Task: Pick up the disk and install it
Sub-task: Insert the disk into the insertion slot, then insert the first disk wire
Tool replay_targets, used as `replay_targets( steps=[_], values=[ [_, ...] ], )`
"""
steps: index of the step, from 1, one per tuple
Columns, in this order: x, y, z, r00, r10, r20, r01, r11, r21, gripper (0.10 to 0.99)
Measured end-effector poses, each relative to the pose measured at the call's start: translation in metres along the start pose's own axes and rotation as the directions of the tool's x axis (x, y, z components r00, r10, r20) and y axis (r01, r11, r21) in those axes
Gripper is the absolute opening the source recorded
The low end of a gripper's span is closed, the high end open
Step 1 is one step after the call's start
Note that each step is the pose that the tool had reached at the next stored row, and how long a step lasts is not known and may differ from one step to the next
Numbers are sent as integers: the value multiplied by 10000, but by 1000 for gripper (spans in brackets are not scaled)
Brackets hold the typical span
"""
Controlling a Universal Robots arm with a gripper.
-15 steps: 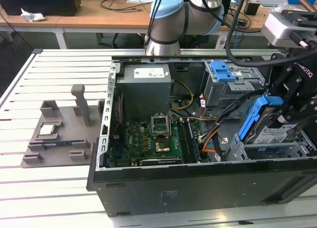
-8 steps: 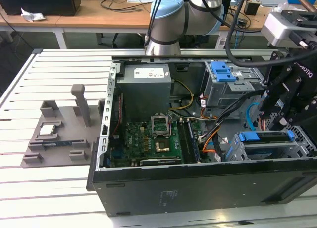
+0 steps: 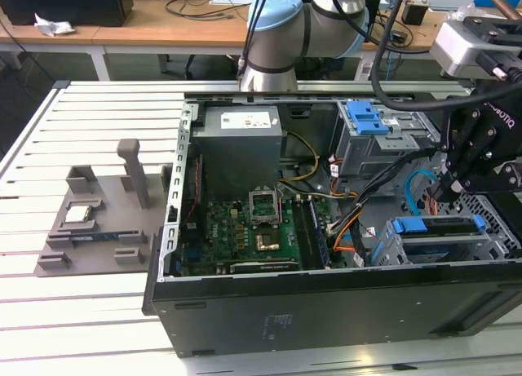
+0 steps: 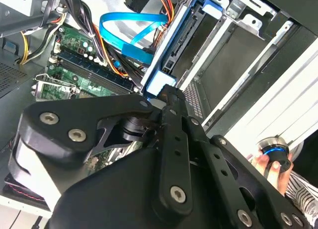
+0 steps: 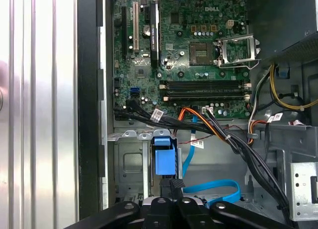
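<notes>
Gripper (image 5: 171,187) fingers pressed together above the disk's (image 5: 164,157) blue carrier end, seated in the drive cage (image 5: 130,162) at the case's (image 3: 326,311) 4 o'clock corner.

**Workshop bench and surroundings**

A pale slatted metal table (image 3: 90,115) fills the foreground, its long ribs running across the exterior view. On it, toward the exterior view's left, lies a grey moulded holder (image 3: 106,217) with upright posts. Behind stands a wooden desk (image 3: 163,35) on white legs, strewn with loose cables (image 3: 204,5). A dark box (image 3: 69,2) and a crumpled white paper (image 3: 50,25) sit at its far left end. The floor beneath is dark. Lighting is even and bright.
</notes>
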State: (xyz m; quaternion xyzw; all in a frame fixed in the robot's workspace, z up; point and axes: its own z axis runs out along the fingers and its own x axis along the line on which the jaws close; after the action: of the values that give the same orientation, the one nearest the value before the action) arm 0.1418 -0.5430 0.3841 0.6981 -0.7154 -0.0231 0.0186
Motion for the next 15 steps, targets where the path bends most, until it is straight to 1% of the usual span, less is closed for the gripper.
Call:
replay_targets(
  steps=[9,10,11,13,14,15],
  values=[
    [0,-1,2,10000,0,1,0,10000,0,106],
    [-2,-35,2,10000,0,4,0,10000,-1,106],
    [-13,-114,-4,10000,0,0,0,10000,0,106],
    [-35,-214,-9,10000,1,-8,-1,10000,-2,106],
    [-51,-279,-11,10000,1,-17,-1,10000,-4,106],
    [-61,-322,-13,10000,1,-23,-1,10000,-4,106]
  ],
)
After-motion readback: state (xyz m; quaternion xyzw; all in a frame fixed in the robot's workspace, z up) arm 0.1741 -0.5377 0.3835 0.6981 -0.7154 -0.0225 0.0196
